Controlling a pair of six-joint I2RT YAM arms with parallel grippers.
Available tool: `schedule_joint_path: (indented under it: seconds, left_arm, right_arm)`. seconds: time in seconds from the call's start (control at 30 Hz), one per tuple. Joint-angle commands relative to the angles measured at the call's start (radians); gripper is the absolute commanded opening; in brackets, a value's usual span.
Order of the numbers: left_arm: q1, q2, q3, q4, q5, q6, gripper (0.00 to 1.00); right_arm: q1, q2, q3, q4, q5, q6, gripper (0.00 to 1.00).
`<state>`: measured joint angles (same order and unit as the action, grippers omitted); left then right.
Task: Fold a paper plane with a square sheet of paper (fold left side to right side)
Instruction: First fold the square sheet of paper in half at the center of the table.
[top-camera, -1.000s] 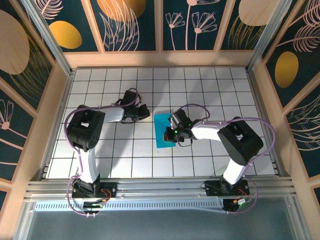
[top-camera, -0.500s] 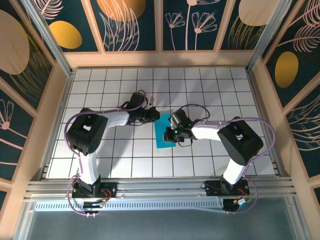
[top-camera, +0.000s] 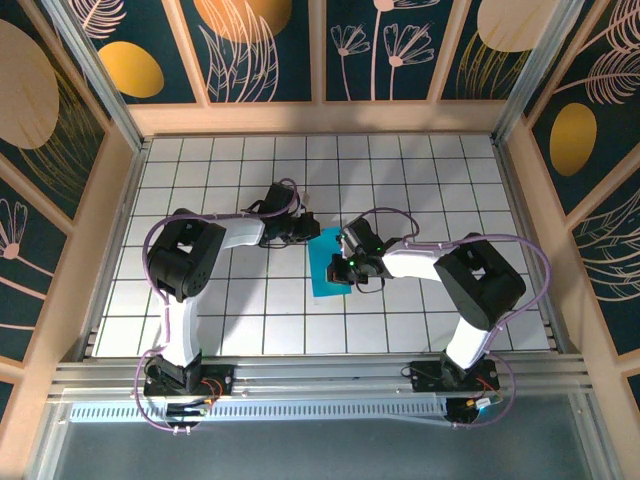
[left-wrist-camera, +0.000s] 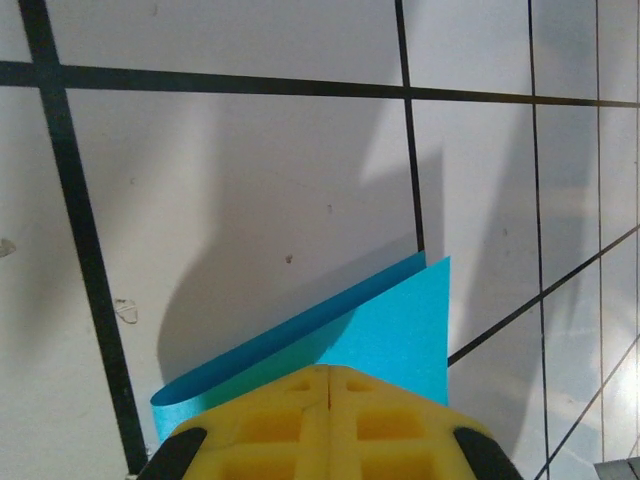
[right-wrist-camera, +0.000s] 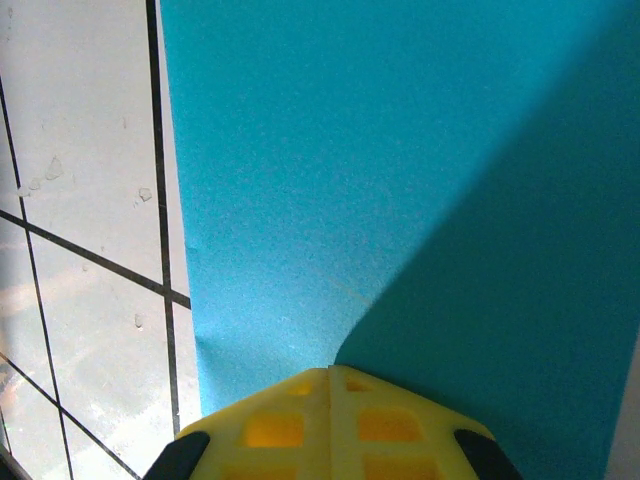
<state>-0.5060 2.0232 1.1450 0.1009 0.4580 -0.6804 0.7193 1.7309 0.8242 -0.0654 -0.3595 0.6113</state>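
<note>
**Top external view.** The sheet of paper (top-camera: 328, 262) is located near the middle of the tabletop (top-camera: 420, 180). It is presented as a narrow strip about one tile wide, from which it is judged to be doubled over. The left fingers (top-camera: 303, 230) are placed at its far left corner, and the right fingers (top-camera: 346, 272) over its near right part. The tabletop is laid in white tiles with dark joints and is judged flat and smooth, so sliding of the paper is to be expected if it is pushed. The cell is enclosed by wood-framed panels (top-camera: 270, 50) painted dark blue with plant motifs. A metal rail (top-camera: 320, 385) is fitted along the near edge.

**Left wrist view.** The left fingers (left-wrist-camera: 322, 380) are seen clenched, seam to seam, with nothing visible between them. Two layers of the sheet (left-wrist-camera: 395, 330) are noted ahead of them, joined at the left by a rounded, uncreased fold. Whether the tips bear on the paper cannot be told.

**Right wrist view.** The right fingers (right-wrist-camera: 324, 382) are likewise clenched, and are held over the sheet (right-wrist-camera: 350, 150). Its left edge is seen running close beside a tile joint.

**Handling.** The paper is judged light, limp and easily creased or torn. It is best pinned flat under closed tips and taken up by a free corner or edge.
</note>
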Motion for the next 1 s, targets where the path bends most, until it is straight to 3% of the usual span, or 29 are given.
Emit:
schedule_joint_path:
  seconds: [0.0, 0.47, 0.97]
  left_arm:
    - [0.004, 0.020, -0.017, 0.003, -0.022, 0.018, 0.01]
    - [0.048, 0.031, -0.081, 0.061, -0.064, -0.014, 0.02]
    - [0.106, 0.047, 0.052, -0.031, -0.108, 0.053, 0.01]
  right_arm:
    - [0.014, 0.067, -0.039, -0.185, 0.035, -0.004, 0.00]
    - [0.014, 0.062, -0.046, -0.191, 0.036, -0.004, 0.00]
    - [0.024, 0.058, -0.046, -0.168, 0.022, 0.020, 0.00]
